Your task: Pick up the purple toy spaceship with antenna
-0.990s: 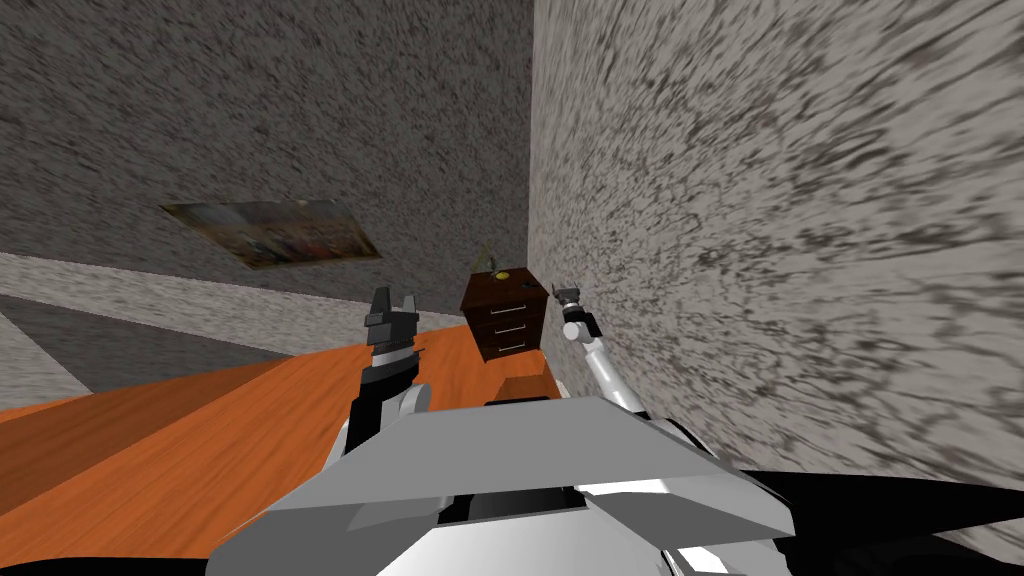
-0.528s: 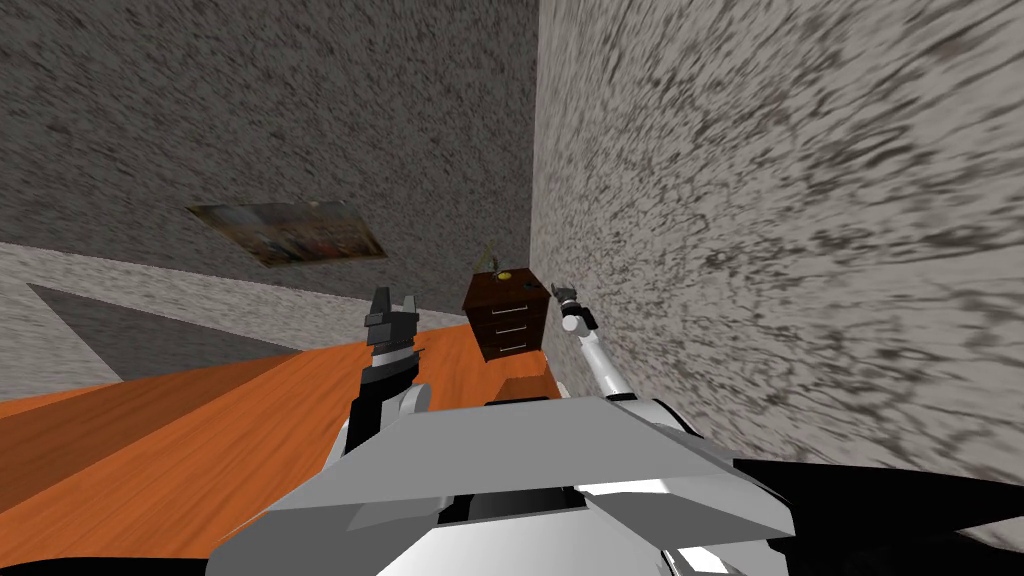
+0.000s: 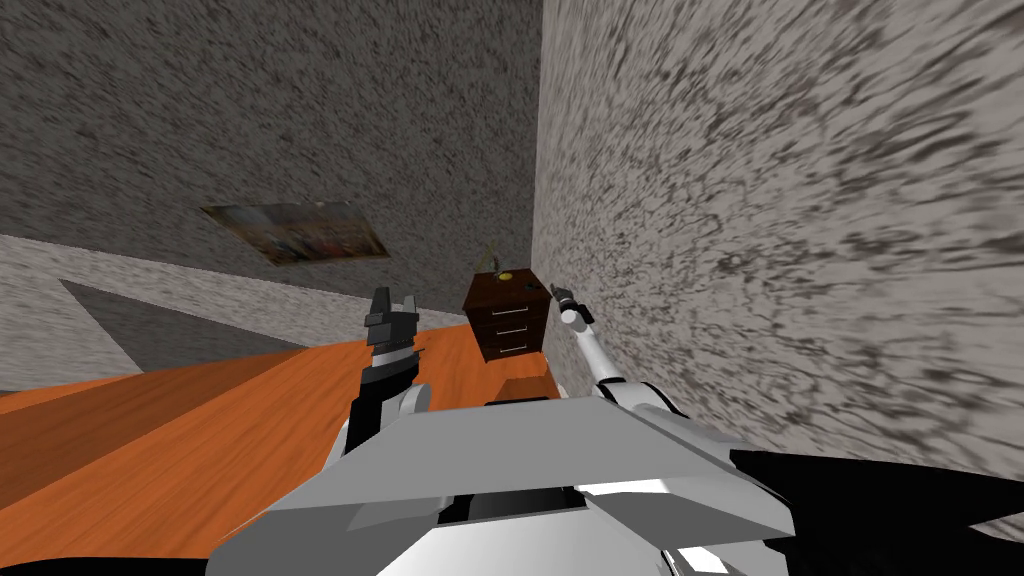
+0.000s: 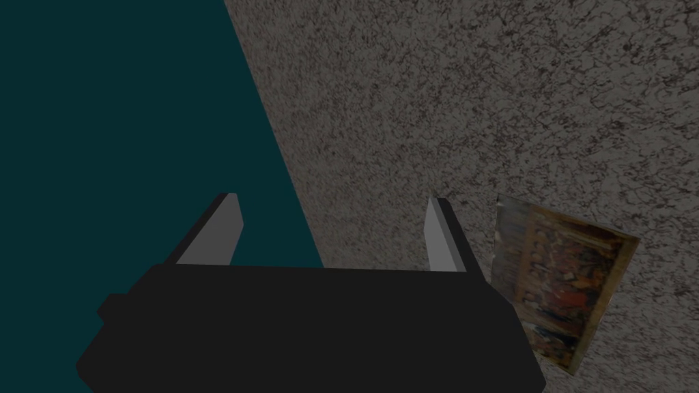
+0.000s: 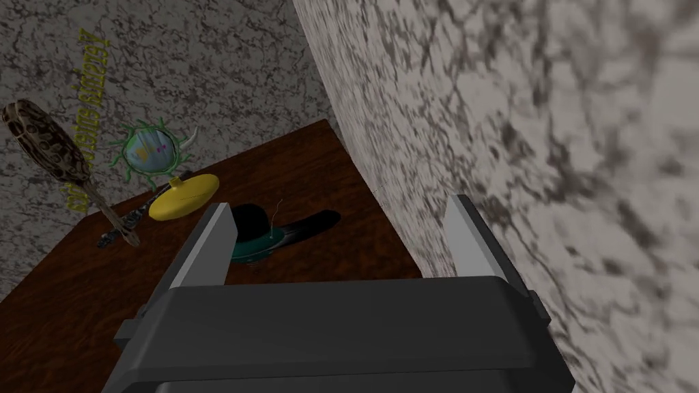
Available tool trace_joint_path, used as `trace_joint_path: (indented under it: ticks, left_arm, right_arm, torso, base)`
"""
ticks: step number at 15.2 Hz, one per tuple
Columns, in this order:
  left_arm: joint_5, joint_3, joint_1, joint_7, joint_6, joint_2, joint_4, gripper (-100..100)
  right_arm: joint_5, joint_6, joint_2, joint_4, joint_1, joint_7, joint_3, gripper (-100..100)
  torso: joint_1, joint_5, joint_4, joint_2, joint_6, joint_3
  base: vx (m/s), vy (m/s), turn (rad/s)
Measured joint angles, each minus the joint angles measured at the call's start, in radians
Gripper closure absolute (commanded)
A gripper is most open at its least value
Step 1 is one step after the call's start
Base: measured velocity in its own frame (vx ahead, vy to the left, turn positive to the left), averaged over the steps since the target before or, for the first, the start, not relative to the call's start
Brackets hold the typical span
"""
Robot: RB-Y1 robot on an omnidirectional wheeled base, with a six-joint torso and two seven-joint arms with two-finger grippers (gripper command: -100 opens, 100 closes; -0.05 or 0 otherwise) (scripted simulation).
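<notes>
A dark brown drawer chest [image 3: 507, 318] stands in the corner, and its top [image 5: 321, 177] lies ahead of my right gripper. On it rests a small dark toy with a teal underside and a thin wire antenna [image 5: 263, 240], just beyond my right gripper's finger [image 5: 205, 249] and partly hidden by it. My right gripper [image 5: 341, 205] is open, held above the top's front edge and apart from the toy; it hangs beside the chest [image 3: 563, 297] against the speckled wall. My left gripper [image 3: 390, 305] is raised over the floor, open [image 4: 332, 200] with nothing in it.
Behind the toy lie a yellow disc-shaped thing [image 5: 184, 196], a green spiky round thing [image 5: 151, 151] and a spotted brown long-handled thing [image 5: 48, 147]. The speckled wall [image 3: 780, 250] runs close along my right arm. Orange floor [image 3: 200, 430] stretches to the left.
My view has turned a little, sliding the wall picture rightward. My right arm has stretched slightly further toward the chest. The left arm has held still.
</notes>
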Motion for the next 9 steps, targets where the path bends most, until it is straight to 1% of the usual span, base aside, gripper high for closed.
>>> trace_joint_path:
  ticks: [1,3,4,5,6,7,8,9]
  left_arm:
    - [0.000,0.000,0.000,0.000,0.000,0.000,0.000,0]
    - [0.000,0.000,0.000,0.000,0.000,0.000,0.000,0]
    - [0.000,0.000,0.000,0.000,0.000,0.000,0.000,0]
    - [0.000,0.000,0.000,0.000,0.000,0.000,0.000,0]
    - [0.000,0.000,0.000,0.000,0.000,0.000,0.000,0]
    - [0.000,0.000,0.000,0.000,0.000,0.000,0.000,0]
    - [0.000,0.000,0.000,0.000,0.000,0.000,0.000,0]
    - [0.000,0.000,0.000,0.000,0.000,0.000,0.000,0]
  right_arm:
    - [-0.006,0.005,0.003,0.018,-0.007,-0.009,-0.003,-100]
    - [-0.035,0.022,0.003,0.075,-0.047,-0.042,-0.015,-100]
    - [-0.052,0.034,0.006,0.102,-0.068,-0.061,-0.028,-100]
    - [-0.062,0.059,0.021,0.114,-0.080,-0.068,-0.056,-100]
    - [-0.067,0.073,0.025,0.131,-0.090,-0.072,-0.066,-100]
    - [-0.080,0.086,0.027,0.151,-0.110,-0.084,-0.077,-100]
    - [-0.095,0.094,0.025,0.176,-0.126,-0.100,-0.079,-100]
    - [-0.106,0.093,0.019,0.197,-0.133,-0.115,-0.072,-100]
  torso:
    - [0.000,0.000,0.000,0.000,0.000,0.000]
    - [-0.001,0.000,0.000,-0.001,0.000,-0.001]
    - [-0.002,0.000,0.000,-0.002,0.000,-0.001]
    - [-0.002,0.000,0.000,-0.002,0.000,-0.001]
    - [-0.001,0.000,0.000,-0.002,0.000,-0.001]
    - [-0.002,0.000,0.000,-0.002,0.000,-0.001]
    - [-0.002,0.000,0.000,-0.002,0.000,-0.001]
    - [-0.001,0.000,-0.001,-0.001,0.000,-0.001]
  base:
    - [0.048,-0.040,0.023]
    - [0.058,-0.055,0.044]
    - [0.066,-0.066,0.042]
    - [0.047,-0.049,0.016]
    - [0.056,-0.066,0.019]
    - [0.063,-0.066,0.033]
    - [0.045,-0.038,0.021]
    - [0.059,-0.041,0.019]
